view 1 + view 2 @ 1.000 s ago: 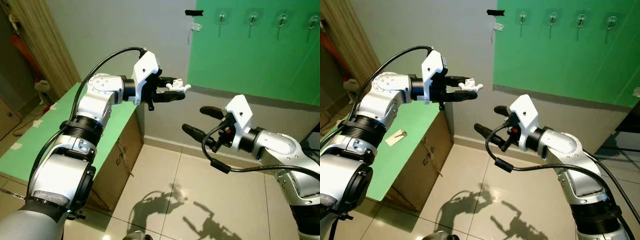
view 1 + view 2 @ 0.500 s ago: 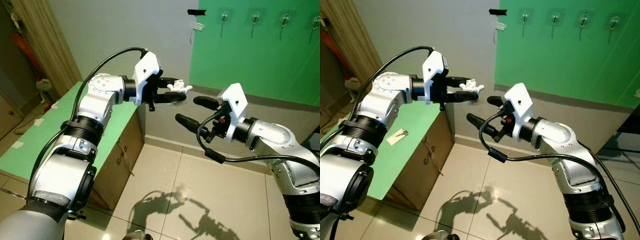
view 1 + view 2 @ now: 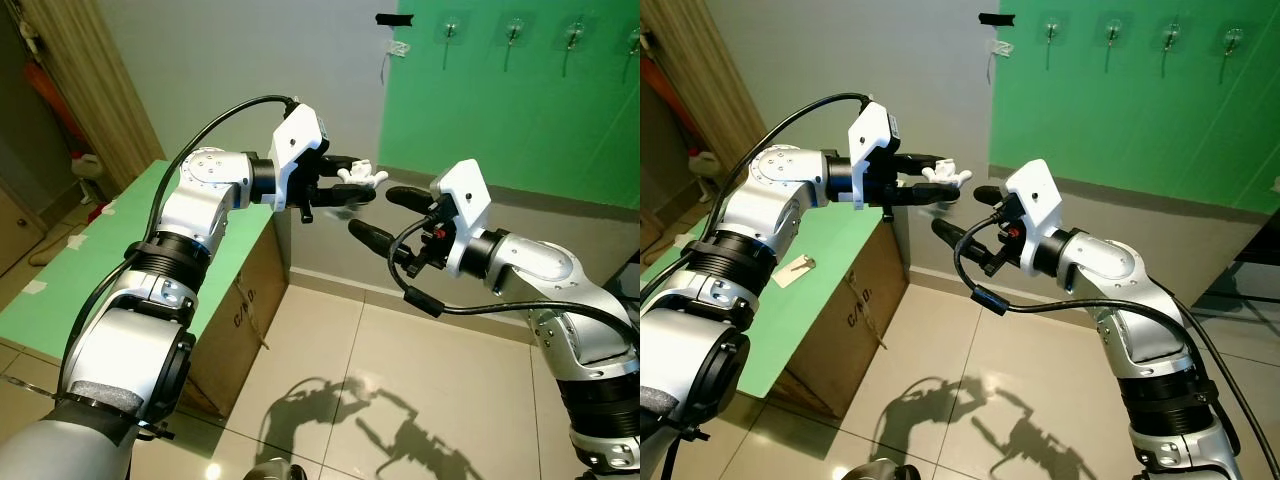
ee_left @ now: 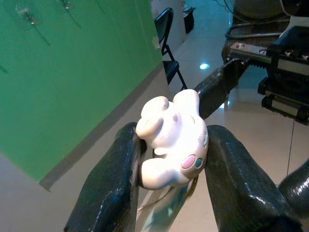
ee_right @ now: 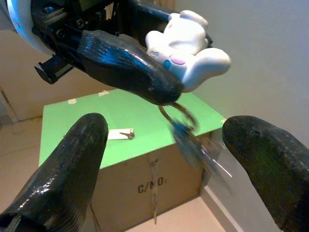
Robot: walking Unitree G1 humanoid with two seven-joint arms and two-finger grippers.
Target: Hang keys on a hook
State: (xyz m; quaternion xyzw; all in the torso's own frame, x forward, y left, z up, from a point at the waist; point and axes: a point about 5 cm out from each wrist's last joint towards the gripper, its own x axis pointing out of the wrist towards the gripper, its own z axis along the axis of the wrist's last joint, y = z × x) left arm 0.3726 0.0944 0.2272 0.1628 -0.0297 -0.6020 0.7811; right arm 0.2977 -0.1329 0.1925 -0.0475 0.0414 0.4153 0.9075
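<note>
keys: bunch with a white plush-style animal charm (image 4: 173,140) with pink and blue dots; ring and blurred metal keys (image 5: 193,142) dangle below the charm, held in mid-air above the floor, beside the end of the green-topped box
left gripper: (image 3: 352,184) raised at chest height, both black fingers (image 4: 113,188) clamped on the white charm from either side, pointing toward the right arm
right gripper: (image 3: 385,215) fingers spread apart, nothing held; tips just beside the left gripper and the charm, upper finger near the charm, lower one below it; in the right wrist view the dangling keys hang between its two fingers (image 5: 67,169), not touching
hooks: row of clear stick-on hooks (image 3: 515,30) high on the green wall panel (image 3: 520,110), well apart from the keys, above and behind both grippers
black tape: short strip (image 3: 393,19) on the grey wall at the panel's top left edge, small white item (image 3: 398,47) with a cord just below it
cardboard box: (image 3: 855,300) brown, green sheet on top (image 3: 790,310), under the left arm; printed letters on its side
spare key: small key on a pale tag (image 3: 795,270) lying flat on the green top
floor: beige tiles (image 3: 400,380), shadows of both arms on them
wood-grain panel: tan, at far left
chair: black folding chair (image 4: 169,38) in the left wrist view, past the green panel
</note>
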